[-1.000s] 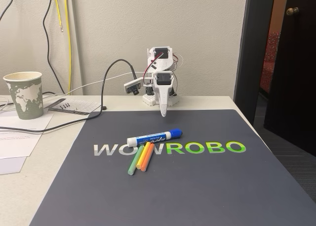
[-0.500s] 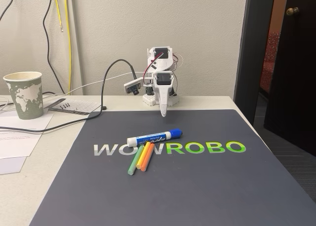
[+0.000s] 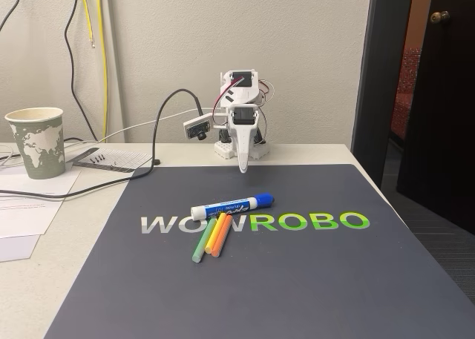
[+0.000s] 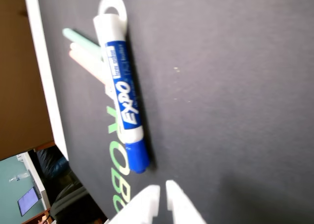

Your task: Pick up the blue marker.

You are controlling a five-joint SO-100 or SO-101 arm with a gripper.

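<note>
The blue marker (image 3: 231,205) lies flat on the dark mat, its blue cap pointing right in the fixed view, just above the word on the mat. In the wrist view the blue marker (image 4: 122,91) runs top to bottom, cap end nearest the fingertips. My gripper (image 3: 242,166) hangs point-down behind the marker, above the mat's far edge, apart from the marker. My gripper (image 4: 163,189) shows its two white fingertips almost together with nothing between them. Three thin sticks (image 3: 210,237), green, yellow and orange, lie fanned just in front of the marker.
A paper cup (image 3: 35,141) stands at the far left beside loose papers (image 3: 30,205) and black cables (image 3: 111,179). The mat (image 3: 312,280) covers most of the table. A dark doorway (image 3: 423,94) lies past the table's right edge.
The arm has shifted slightly: the gripper tip and the wrist camera moved a little left and up. Marker and sticks have not moved.
</note>
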